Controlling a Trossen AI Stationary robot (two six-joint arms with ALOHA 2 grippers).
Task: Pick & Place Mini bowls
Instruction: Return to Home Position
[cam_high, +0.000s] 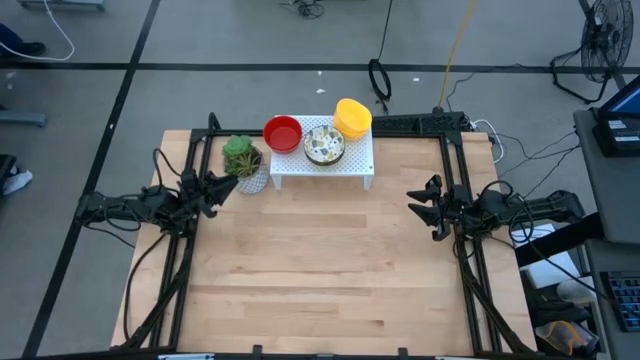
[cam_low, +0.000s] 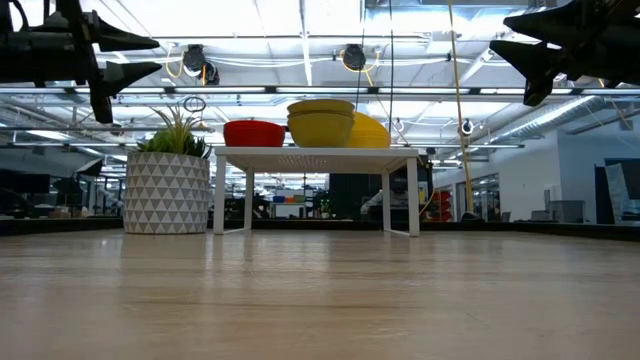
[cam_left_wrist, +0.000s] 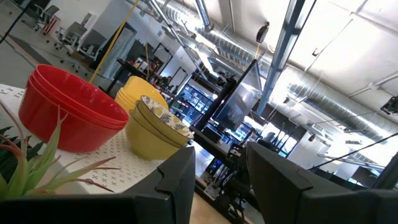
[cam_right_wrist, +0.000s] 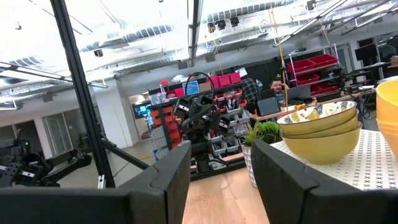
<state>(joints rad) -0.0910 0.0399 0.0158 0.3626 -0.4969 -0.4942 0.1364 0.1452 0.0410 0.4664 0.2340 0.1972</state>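
The mini bowls stand in three stacks on top of a white perforated rack (cam_high: 345, 168) at the table's far side. There is a red stack (cam_high: 283, 133) on the left, and in the middle a speckled white bowl nested in yellow ones (cam_high: 324, 145). A yellow stack (cam_high: 352, 117) is at the far right corner. My left gripper (cam_high: 228, 186) hovers open at the table's left edge, above the table beside the plant. At the right edge my right gripper (cam_high: 415, 201) is open, also raised. Neither has anything between its fingers.
A green plant in a pale patterned pot (cam_high: 243, 160) stands just left of the rack, close to my left gripper. The bare wooden tabletop (cam_high: 320, 270) stretches from the rack toward the near edge. Black frame rails (cam_high: 468, 290) run along both sides.
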